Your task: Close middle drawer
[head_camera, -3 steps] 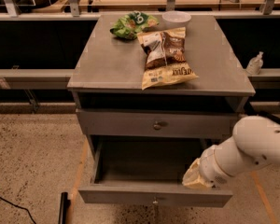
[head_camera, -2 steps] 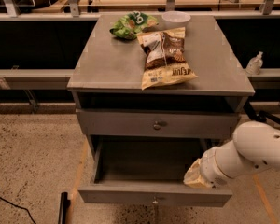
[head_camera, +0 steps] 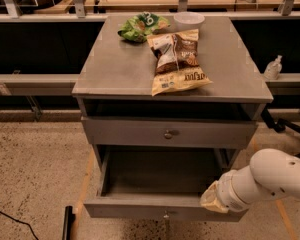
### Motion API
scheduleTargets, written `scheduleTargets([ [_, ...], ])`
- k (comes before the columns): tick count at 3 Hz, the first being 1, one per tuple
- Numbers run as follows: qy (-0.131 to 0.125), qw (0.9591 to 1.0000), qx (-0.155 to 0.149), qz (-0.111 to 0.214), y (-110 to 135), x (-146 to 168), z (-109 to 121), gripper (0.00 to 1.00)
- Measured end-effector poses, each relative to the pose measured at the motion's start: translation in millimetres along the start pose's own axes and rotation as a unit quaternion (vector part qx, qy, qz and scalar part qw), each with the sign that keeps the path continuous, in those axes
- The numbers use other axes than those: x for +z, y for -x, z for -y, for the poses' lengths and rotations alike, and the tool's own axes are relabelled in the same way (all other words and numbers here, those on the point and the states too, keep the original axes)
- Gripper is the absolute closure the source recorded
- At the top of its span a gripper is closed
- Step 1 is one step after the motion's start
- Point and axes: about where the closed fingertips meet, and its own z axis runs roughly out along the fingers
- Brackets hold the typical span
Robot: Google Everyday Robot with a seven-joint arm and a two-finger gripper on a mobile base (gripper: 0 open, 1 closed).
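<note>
White arm casing (head_camera: 277, 176) comes in from the lower right of my view and ends in a cream cuff. The gripper (head_camera: 211, 200) is at that end, right at the front right corner of the middle drawer (head_camera: 135, 207). From this angle I cannot tell whether the gripper is spread or pressed together, since the cuff covers its tip.

The middle drawer is pulled well out of the grey wooden desk (head_camera: 115, 69), so I look down into its deep, shadowed box. Its flat front faces me low in the view, with a small round knob (head_camera: 165, 215) at the centre. Above it is the upper drawer (head_camera: 120, 132), which has a metal knob (head_camera: 168, 133) of its own. That front stands slightly forward, with a dark gap between it and the desk top.

On the desk top a brown and yellow chip bag (head_camera: 177, 59) lies flat near the middle, its yellow end toward me. A green bag (head_camera: 142, 26) lies behind it to the left, near the back edge. A clear round container (head_camera: 189, 18) sits just beside the green bag and touches the far end of the chip bag.

Off to the right, a small pump bottle (head_camera: 273, 68) stands on a grey ledge. A black cable (head_camera: 7, 215) curls over the speckled floor (head_camera: 35, 169) at lower left.
</note>
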Motion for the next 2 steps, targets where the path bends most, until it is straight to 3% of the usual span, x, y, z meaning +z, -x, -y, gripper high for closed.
scheduleTargets([
  [1, -0.042, 0.9990, -0.012, -0.001, -24, 12, 5, 1.00],
  [2, -0.064, 0.9973, -0.030, 0.021, -40, 35, 9, 1.00],
])
